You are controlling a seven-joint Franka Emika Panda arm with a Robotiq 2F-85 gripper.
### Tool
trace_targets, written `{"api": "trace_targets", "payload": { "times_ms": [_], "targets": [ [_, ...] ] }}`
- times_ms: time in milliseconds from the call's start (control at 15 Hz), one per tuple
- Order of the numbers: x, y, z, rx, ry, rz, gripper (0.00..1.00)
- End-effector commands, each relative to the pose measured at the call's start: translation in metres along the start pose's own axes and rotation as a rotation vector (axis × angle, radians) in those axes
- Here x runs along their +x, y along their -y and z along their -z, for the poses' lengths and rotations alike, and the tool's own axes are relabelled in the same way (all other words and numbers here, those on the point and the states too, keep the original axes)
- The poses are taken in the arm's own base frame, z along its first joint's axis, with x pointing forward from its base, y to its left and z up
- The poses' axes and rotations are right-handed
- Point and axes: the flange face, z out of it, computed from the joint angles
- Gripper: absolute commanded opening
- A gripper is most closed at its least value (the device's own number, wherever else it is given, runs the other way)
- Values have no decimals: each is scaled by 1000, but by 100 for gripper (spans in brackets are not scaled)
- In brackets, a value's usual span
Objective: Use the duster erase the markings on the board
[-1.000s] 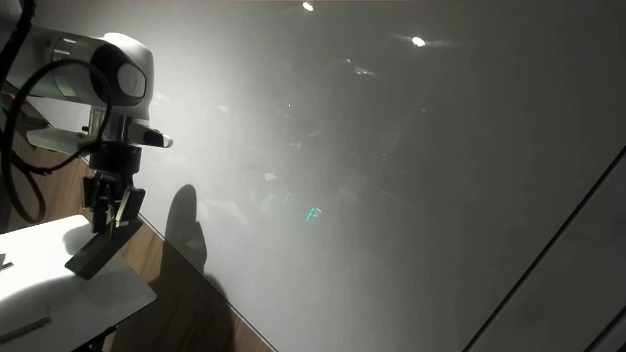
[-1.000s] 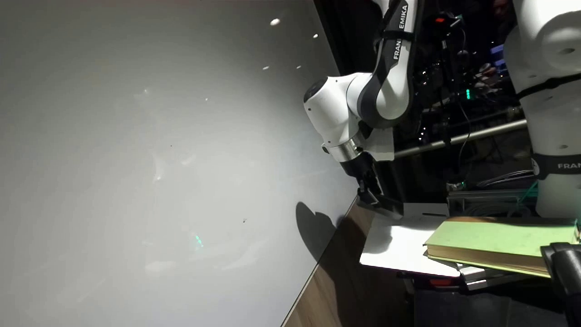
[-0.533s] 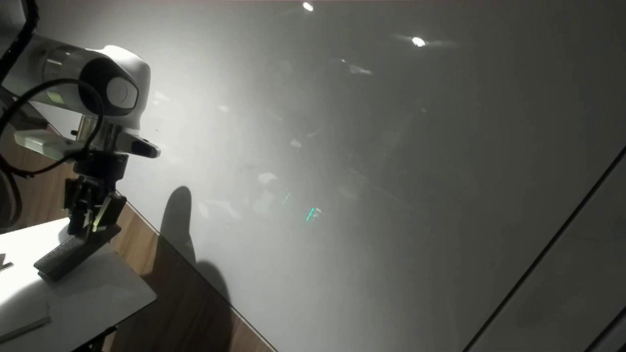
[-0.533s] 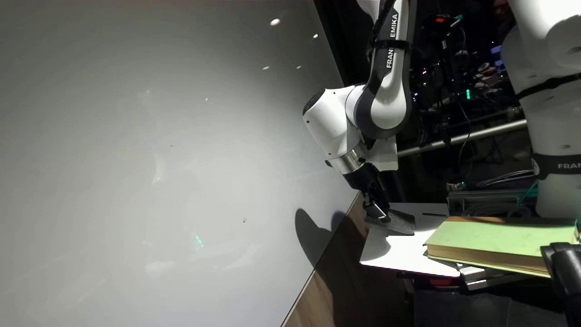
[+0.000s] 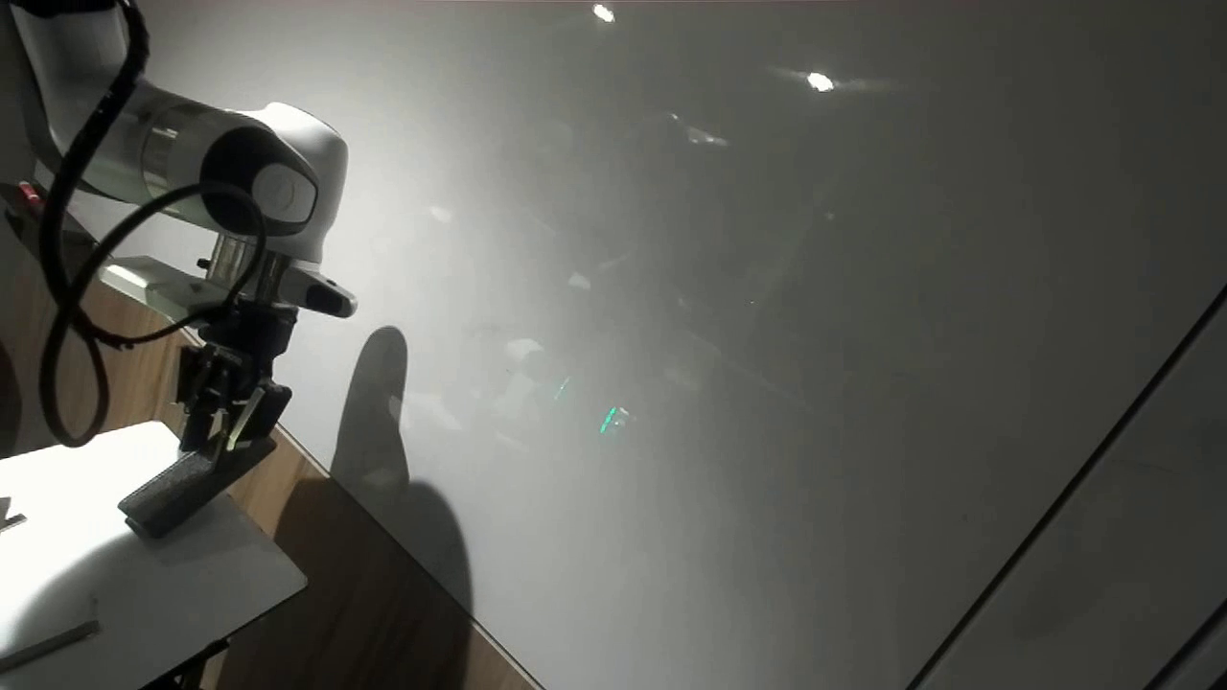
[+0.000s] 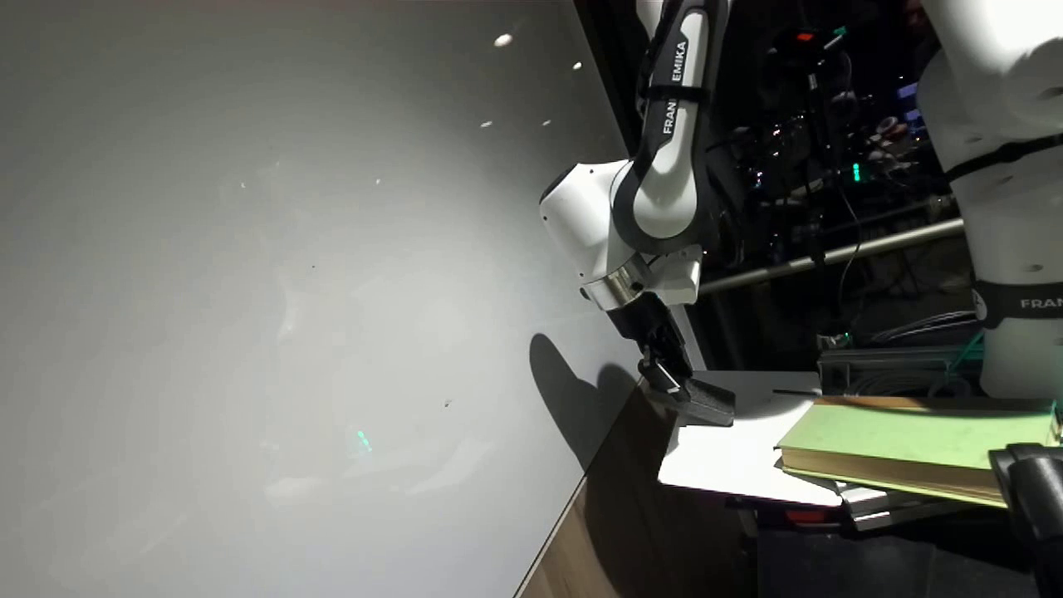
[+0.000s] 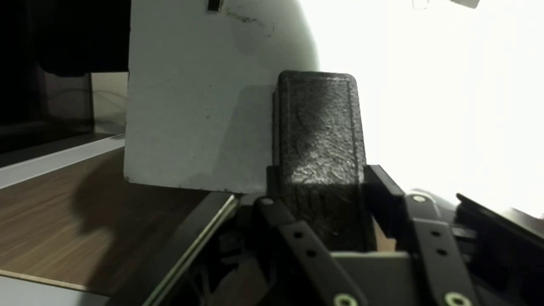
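The duster (image 7: 321,123) is a dark grey oblong block with a rough face. My gripper (image 7: 324,182) is shut on it, one finger on each long side. In both exterior views the duster (image 5: 182,491) (image 6: 707,403) is tilted and sticks out from the gripper (image 5: 225,436) (image 6: 664,384) over the small white tabletop. Whether it touches the tabletop I cannot tell. The large white-grey board (image 5: 767,537) (image 6: 208,349) stands beside the arm, apart from the duster. The markings cannot be made out; only glare, green light reflections and tiny specks show on the board.
The white tabletop (image 5: 192,604) (image 6: 714,465) lies under the gripper. A wooden strip (image 5: 335,594) runs along the board's lower edge. A green book (image 6: 913,436) lies at the tabletop's far side. A black cable (image 5: 57,316) loops beside the arm. The arm's white base (image 6: 1013,232) stands behind.
The arm first swung away from the board and lower over the tabletop, then came back toward the board. The duster turned slightly and stayed in the gripper. The arm's shadow on the board shifted.
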Motion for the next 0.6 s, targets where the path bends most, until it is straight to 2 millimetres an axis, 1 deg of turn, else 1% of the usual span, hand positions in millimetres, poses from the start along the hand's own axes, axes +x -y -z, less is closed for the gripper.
{"api": "trace_targets", "payload": {
  "times_ms": [0,200,533],
  "targets": [
    [7,-4,-9,29,51,4,27],
    [6,-4,-16,36,82,2,27],
    [8,-6,-19,40,116,3,27]
  ]
}}
